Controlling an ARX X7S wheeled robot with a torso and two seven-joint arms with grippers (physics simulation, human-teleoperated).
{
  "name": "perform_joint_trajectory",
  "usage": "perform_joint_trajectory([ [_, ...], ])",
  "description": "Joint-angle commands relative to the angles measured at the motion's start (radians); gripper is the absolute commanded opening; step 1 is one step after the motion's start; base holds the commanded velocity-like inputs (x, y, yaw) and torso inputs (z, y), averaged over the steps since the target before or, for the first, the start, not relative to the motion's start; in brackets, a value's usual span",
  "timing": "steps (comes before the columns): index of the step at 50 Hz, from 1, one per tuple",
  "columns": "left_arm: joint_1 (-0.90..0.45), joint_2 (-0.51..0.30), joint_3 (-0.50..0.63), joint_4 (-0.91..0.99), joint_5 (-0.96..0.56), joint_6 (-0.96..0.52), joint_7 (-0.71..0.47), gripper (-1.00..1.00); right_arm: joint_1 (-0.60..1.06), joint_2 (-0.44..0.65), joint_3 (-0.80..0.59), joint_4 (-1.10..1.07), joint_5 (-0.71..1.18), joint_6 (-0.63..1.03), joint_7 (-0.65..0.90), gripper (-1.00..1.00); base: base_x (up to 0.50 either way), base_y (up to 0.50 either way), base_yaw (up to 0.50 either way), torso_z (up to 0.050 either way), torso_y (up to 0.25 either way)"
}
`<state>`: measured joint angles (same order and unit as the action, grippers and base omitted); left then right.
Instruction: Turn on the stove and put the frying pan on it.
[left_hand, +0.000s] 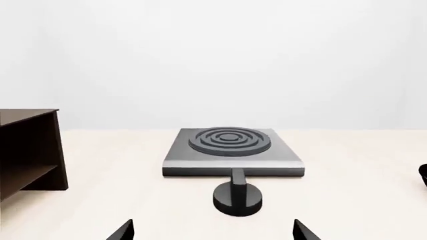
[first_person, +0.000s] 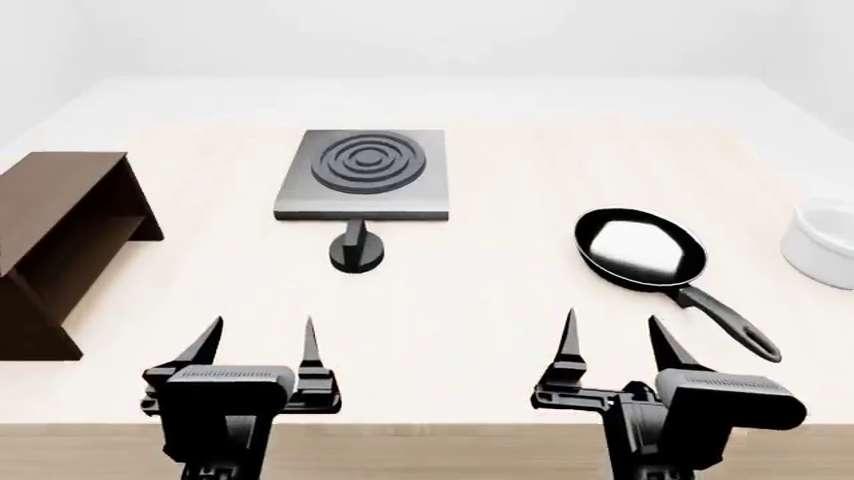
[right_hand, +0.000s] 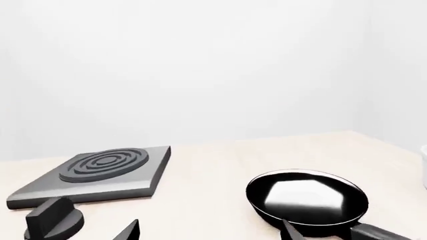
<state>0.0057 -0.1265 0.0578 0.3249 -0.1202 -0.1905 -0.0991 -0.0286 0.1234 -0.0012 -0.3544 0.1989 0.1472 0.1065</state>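
the pale wooden table (first_person: 507, 300) is smooth and wide. a dark brown shelf (first_person: 60, 235) stands at its left edge. the flat grey metal stove (first_person: 363, 175) sits near the middle, toward the far edge, with round rings on top. its little black knob (first_person: 356, 250) is just in front. the round black frying pan (first_person: 641, 250), shiny inside, lies toward the right edge, with bare table around it. a white bowl (first_person: 821, 240) is at the right edge. the left gripper (first_person: 258, 345) and right gripper (first_person: 617, 340) hang over the near edge, fingers spread apart, holding nothing.
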Motion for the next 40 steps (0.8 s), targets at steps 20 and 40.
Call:
perform_joint_trajectory([
  [20, 0.013, -0.033, 0.021, 0.042, -0.013, 0.001, -0.032, 1.00, -0.010, 0.038, -0.007, -0.070, 0.039, 0.020, 0.031, 1.00, 0.50, 0.00, 0.00, 0.000, 0.000],
  [40, 0.004, -0.051, 0.026, 0.030, -0.024, 0.006, -0.046, 1.00, -0.014, 0.049, -0.039, -0.053, 0.001, 0.002, 0.062, 1.00, 0.24, 0.00, 0.00, 0.000, 0.001],
])
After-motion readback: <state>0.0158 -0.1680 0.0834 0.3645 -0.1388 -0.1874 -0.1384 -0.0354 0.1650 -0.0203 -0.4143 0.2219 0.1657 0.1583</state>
